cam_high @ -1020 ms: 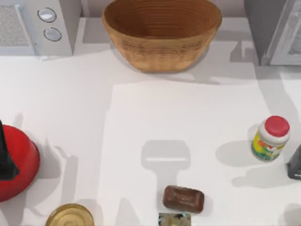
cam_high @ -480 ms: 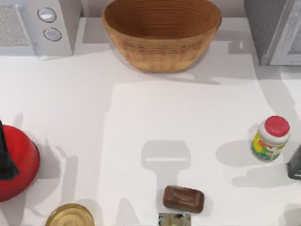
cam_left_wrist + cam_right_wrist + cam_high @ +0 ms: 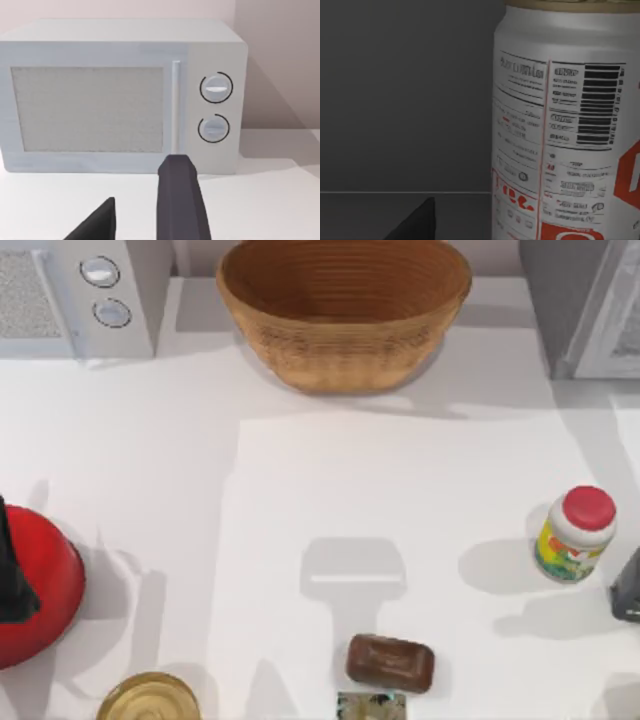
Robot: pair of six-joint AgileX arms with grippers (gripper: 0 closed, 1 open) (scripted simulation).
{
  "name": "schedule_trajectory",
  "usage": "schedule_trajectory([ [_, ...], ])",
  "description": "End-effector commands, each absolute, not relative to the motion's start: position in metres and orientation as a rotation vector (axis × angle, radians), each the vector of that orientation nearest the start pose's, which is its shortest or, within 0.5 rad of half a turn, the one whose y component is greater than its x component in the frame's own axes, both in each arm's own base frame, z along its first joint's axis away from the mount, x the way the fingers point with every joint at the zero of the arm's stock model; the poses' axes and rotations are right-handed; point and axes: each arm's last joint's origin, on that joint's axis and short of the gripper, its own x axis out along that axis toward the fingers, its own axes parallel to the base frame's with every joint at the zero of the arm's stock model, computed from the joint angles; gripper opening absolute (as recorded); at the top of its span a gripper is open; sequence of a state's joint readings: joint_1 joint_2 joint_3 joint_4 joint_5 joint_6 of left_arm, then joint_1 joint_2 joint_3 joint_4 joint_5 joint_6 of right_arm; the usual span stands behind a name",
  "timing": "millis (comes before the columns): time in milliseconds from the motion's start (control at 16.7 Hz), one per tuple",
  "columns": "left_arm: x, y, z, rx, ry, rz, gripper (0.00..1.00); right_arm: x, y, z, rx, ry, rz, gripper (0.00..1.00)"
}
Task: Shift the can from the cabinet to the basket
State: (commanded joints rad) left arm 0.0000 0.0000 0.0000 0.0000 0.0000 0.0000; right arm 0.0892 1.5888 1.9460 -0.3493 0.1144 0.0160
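One arm works: the right gripper, its jaw state impossible to tell, nears the can [image 3: 565,130] inside the cabinet [image 3: 580,300]; grasping probably comes next, then carrying to the basket [image 3: 345,315].

There is one basket [image 3: 344,310]. Left of the basket one grey box with two round dials [image 3: 85,295] is sitting, and right of the basket is one cabinet [image 3: 585,305]. Nearer than the basket are one red-capped bottle [image 3: 575,534], one brown bar [image 3: 390,662], one round gold tin [image 3: 150,698] and one red pot [image 3: 38,585]. One can [image 3: 570,125] is standing inside the dark cabinet.
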Motion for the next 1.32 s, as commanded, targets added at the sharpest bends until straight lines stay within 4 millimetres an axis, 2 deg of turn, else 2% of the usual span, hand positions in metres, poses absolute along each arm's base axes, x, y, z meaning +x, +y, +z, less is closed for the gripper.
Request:
schedule_trajectory([
  [240,0.106,-0.001,0.160,0.000,0.000,0.000,1.00,0.344,0.034,0.507,0.001,-0.005,-0.008,1.00],
  [660,0.106,-0.001,0.160,0.000,0.000,0.000,1.00,0.391,0.033,0.509,0.001,-0.011,-0.009,1.00],
  [960,0.106,-0.001,0.160,0.000,0.000,0.000,1.00,0.396,0.033,0.508,0.001,-0.009,-0.009,1.00],
  [1320,0.106,-0.001,0.160,0.000,0.000,0.000,1.00,0.396,0.033,0.508,0.001,-0.009,-0.009,0.55],
])
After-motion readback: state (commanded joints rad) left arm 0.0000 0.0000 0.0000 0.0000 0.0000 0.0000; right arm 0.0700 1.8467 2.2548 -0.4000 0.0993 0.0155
